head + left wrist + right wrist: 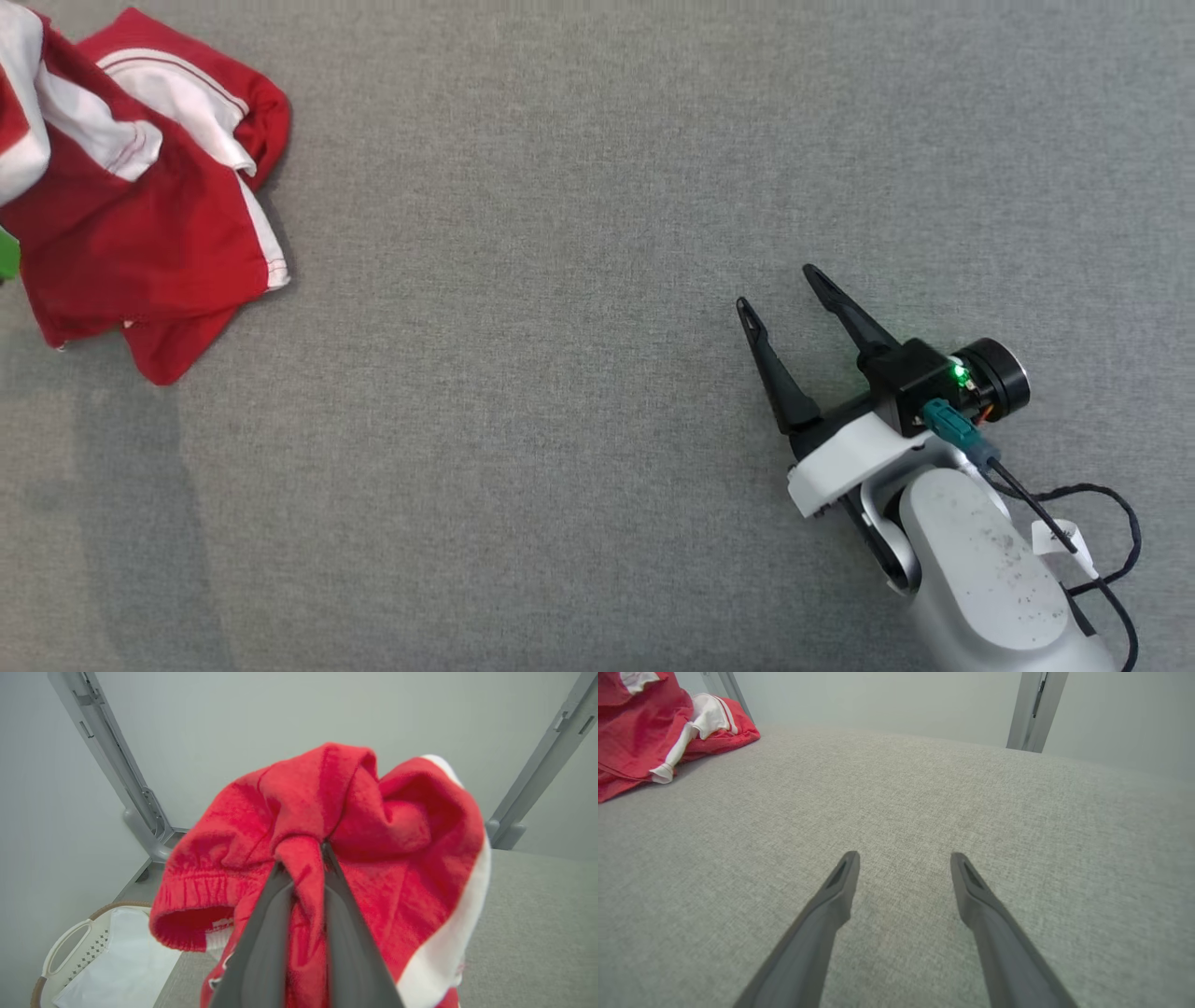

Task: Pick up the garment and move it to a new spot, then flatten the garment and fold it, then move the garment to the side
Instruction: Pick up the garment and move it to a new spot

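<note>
1. Red-and-white garment (140,215): bunched, upper left of head view, on grey woven tabletop (560,373);
2. Dark left gripper (306,854): jaws narrow, pinching a red fold of the garment, centre of left wrist view;
3. Dark right gripper (777,287): jaws wide, holding nothing, lower right of head view, well apart from the garment;
4. White basket (70,952): lower left of left wrist view.

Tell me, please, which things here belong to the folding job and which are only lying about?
Belong to the job: red and white garment; left gripper, jaws closed on its fabric; right gripper, jaws open; grey table.
Only lying about: white basket holding a white cloth; grey frame posts.
</note>
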